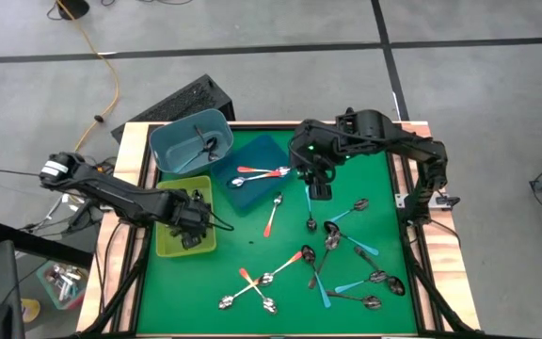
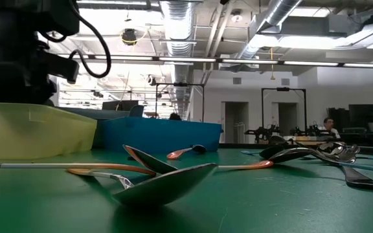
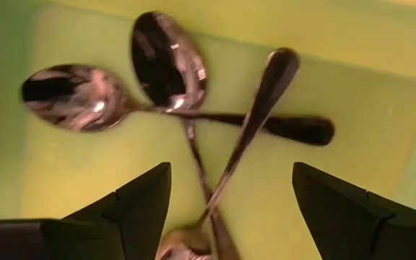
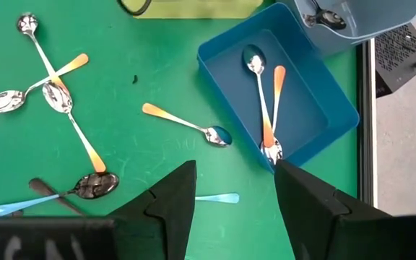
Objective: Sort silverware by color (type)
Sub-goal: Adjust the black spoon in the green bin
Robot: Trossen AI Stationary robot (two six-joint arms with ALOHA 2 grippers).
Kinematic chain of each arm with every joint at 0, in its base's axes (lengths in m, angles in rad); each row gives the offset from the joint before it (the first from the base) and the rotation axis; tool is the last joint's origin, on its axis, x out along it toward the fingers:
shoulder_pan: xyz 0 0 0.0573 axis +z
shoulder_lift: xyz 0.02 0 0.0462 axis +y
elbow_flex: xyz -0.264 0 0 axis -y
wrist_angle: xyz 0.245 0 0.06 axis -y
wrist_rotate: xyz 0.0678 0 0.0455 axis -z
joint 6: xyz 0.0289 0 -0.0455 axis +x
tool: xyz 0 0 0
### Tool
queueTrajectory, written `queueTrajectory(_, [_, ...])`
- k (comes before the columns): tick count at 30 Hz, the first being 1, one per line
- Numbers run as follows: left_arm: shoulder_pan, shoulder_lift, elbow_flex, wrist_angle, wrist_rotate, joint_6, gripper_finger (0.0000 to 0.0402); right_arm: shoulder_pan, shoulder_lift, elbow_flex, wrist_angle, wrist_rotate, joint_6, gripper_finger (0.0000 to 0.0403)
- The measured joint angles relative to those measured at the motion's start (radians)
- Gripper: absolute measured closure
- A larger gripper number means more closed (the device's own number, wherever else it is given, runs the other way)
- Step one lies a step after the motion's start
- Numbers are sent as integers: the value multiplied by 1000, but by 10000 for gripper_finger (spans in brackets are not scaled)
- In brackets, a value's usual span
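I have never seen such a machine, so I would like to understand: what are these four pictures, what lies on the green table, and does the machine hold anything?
It is a robot with two dark arms, each ending in a gripper with two jaws. One picture looks down from above, one looks level across the table, and two come from cameras on the wrists.

On the green table lie small spoons with orange, light blue or plain metal handles. Three trays stand at the far left: a yellow-green tray, a blue tray and a grey-blue bin.

The left gripper hangs open over the yellow-green tray, which holds three plain metal spoons. The right gripper is open over the table beside the blue tray, which holds two orange-handled spoons. Neither holds anything.
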Motion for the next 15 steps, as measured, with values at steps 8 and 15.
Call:
queueTrajectory(8, [0,95,0,52,-10,48,130,0,0,0,-1,-1,18,205])
queueTrajectory(15, [-18,179,5,74,9,77,130,0,0,0,-1,-2,19,205])
